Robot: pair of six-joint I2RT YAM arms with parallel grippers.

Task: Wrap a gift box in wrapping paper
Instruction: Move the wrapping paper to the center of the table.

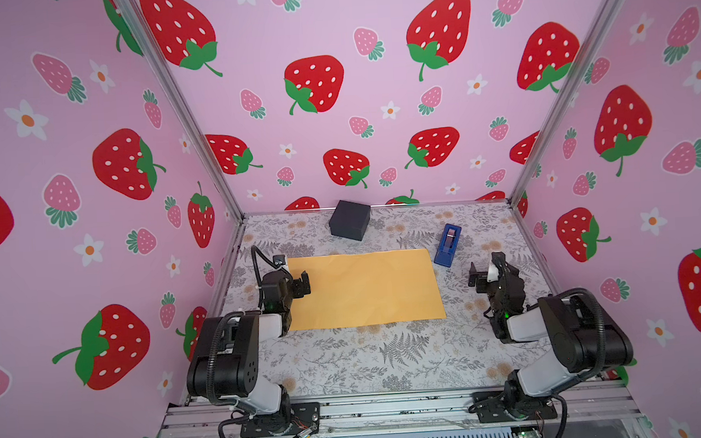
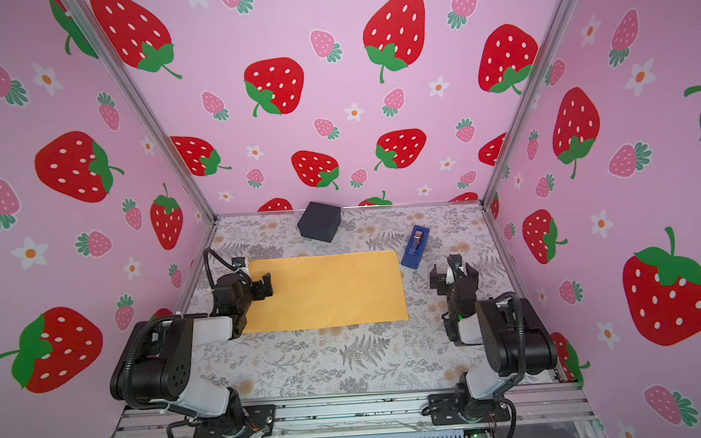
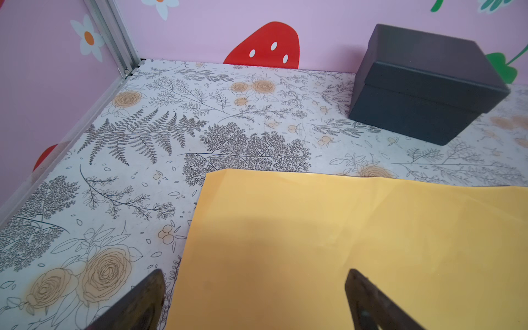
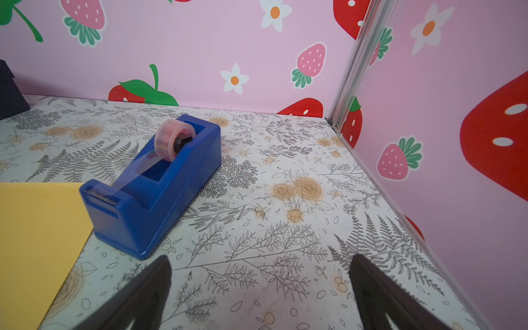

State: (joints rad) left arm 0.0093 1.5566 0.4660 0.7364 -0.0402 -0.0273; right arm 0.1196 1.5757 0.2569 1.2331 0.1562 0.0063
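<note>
The gift box [image 1: 349,220] sits at the far edge of the bench [image 1: 368,359], near the back wall, clear of the wrapping paper [image 1: 365,289] lying flat mid-bench. Likely fault: a reach across drags or creases the sheet, or nudges the box into the wall. Left jaws stand apart, empty, over the paper's left edge; right jaws stand apart, empty, near the tape dispenser [image 1: 448,244]. The box lies beyond both.

Blue tape dispenser [image 1: 448,246] upright on grey floral table covering [image 1: 389,358], strawberry-print pink walls [image 1: 334,105]
</note>
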